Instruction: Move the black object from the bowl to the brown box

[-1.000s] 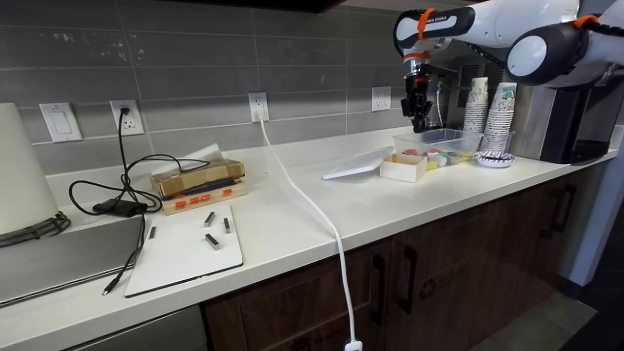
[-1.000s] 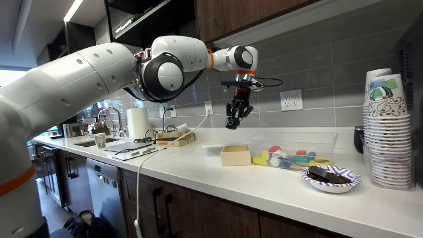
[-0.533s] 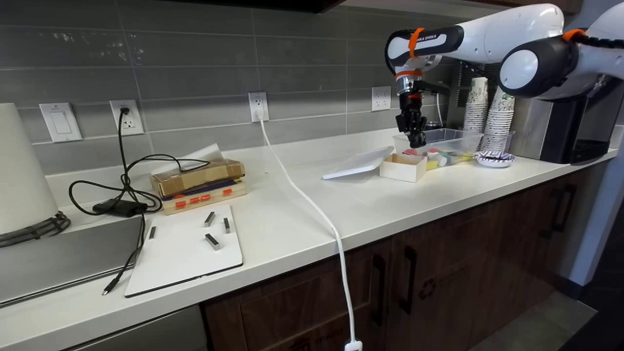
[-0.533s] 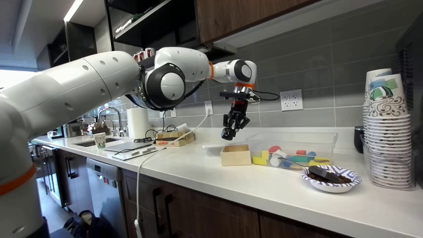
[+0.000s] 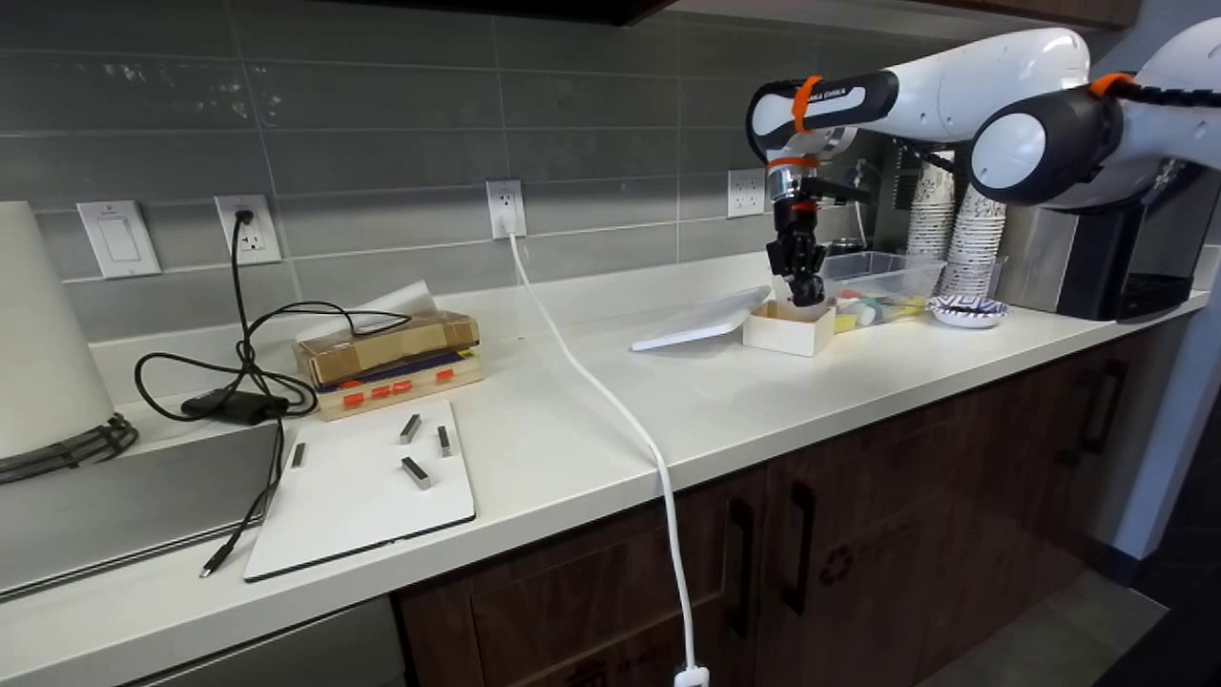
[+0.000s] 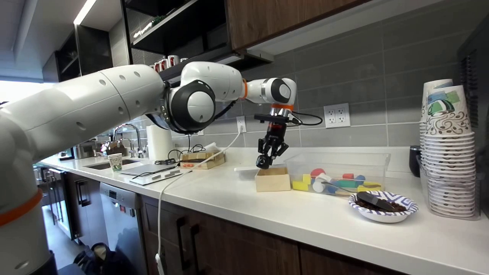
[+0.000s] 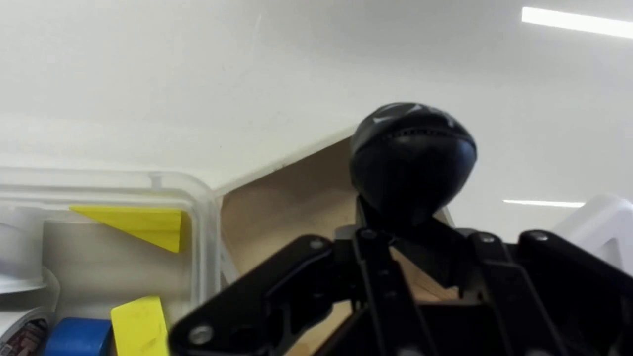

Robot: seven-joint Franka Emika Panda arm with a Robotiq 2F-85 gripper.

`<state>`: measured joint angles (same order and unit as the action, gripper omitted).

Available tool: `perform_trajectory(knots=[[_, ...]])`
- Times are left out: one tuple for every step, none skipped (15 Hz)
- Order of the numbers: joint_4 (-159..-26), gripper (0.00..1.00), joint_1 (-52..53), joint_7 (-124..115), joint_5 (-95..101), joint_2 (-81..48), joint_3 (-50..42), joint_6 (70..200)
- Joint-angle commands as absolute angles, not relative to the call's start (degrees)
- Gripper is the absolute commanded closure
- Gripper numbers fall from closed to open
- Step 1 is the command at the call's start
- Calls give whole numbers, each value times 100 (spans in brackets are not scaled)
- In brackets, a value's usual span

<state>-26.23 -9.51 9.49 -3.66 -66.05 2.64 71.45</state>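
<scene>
1. Robotiq gripper point(image 7: 408, 232), wrist view: drawn in narrow, with the black object point(image 7: 413, 158) grasped at its tips.
2. The black object: a rounded body with a toothed seam and pale markings, suspended low over the open tan box point(image 5: 790, 336), near its rim; whether the two touch cannot be told.
3. The open tan box: upright on the white countertop point(image 5: 553, 420), just beside a clear plastic bin point(image 6: 336, 160) of coloured blocks point(image 6: 347, 183). On its opposite side, a pale lid-like panel point(image 5: 701, 320) is tilted.
4. Zigzag-patterned paper bowl point(image 6: 384, 217), both exterior views: well apart from the black object. In an exterior view it contains dark brown granules point(image 6: 399, 207) and a black-handled implement point(image 6: 372, 199).
5. Stacked paper cups point(image 6: 450, 164): upright, near the paper bowl.
</scene>
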Motion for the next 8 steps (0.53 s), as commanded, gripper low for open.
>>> perform_trajectory(knots=[[-2243,96,-915,1040,-435,-6811,304,7576],[-2248,96,-912,1071,-435,-6828,316,7756],[-2262,96,-907,1096,-426,-6837,316,7896],[-2281,96,-908,1110,-430,-6840,321,8007],[-2305,96,-912,1111,-433,-6838,322,8063],[-2322,76,-911,1107,-429,-6840,318,8106],[-2332,59,-908,1138,-409,-6838,308,8116],[-2339,53,-912,1137,-420,-6837,316,8141]])
